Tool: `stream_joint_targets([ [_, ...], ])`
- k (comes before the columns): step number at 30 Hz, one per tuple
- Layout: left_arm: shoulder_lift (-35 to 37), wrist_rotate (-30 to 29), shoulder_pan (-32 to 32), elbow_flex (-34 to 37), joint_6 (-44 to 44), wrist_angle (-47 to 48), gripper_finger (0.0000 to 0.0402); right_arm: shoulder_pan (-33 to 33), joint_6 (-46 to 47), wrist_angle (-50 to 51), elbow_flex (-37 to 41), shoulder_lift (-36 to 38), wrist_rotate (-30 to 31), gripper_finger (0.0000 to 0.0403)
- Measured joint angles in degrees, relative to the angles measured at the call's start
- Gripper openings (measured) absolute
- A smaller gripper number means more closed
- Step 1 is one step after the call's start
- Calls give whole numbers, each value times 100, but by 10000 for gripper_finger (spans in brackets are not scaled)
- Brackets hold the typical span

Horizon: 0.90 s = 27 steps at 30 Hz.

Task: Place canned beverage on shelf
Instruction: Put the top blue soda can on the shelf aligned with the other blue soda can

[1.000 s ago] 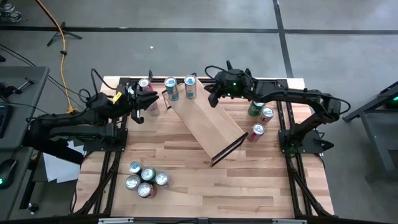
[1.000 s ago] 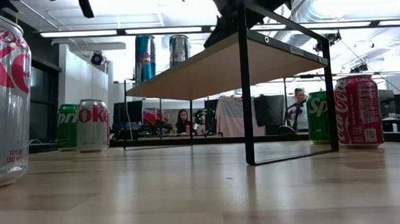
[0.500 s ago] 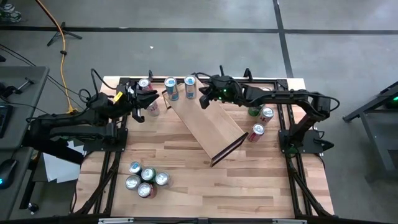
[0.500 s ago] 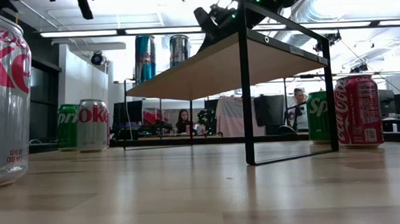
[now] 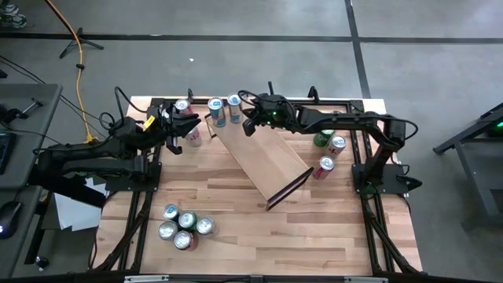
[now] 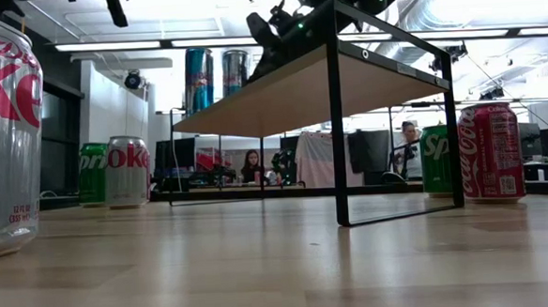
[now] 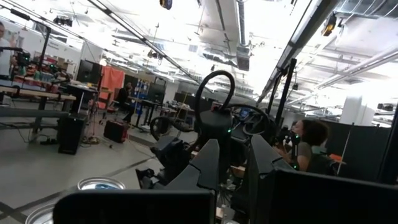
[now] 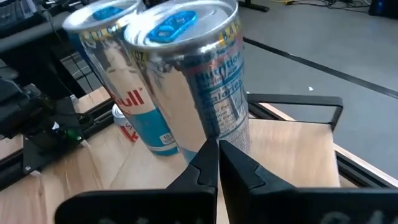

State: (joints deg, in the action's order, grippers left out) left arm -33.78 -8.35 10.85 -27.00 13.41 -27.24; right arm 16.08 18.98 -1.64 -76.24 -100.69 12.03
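Since the earlier frame, the right tool (image 5: 249, 126) has slid along the far end of the shelf (image 5: 263, 161) up against the nearer of the two tall cans, nudging it toward its neighbour. Its fingers (image 8: 214, 165) are pressed together with nothing between them, their tips touching the base of that silver-and-blue can (image 8: 199, 81), which tilts slightly and stands just short of the second tall can (image 8: 127, 87) beside it.

Both slim cans have blue tabs and stand at the far end of the shelf, a pale-wood plank on a thin black frame set diagonally across the surface (image 5: 259, 236).

On the surface, five cans (image 5: 185, 228) cluster near the front left, three more (image 5: 328, 149) stand to the right of the shelf, and one can (image 5: 183, 106) sits by the left tool (image 5: 187, 127), which rests closed and empty at the far left corner.
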Motion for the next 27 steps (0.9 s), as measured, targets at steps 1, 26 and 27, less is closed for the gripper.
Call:
stream_joint_targets([
  [1, 0, -1, 0, 0, 0, 0, 0, 0, -2, 10, -22, -30, 0, 0],
  [26, 0, -147, 0, -2, -17, 16, 0, 4, -267, -589, -104, -255, -310, 0],
  [27, 0, -148, 1, -2, -26, 15, 0, 4, -359, -543, -104, -255, -327, 0],
])
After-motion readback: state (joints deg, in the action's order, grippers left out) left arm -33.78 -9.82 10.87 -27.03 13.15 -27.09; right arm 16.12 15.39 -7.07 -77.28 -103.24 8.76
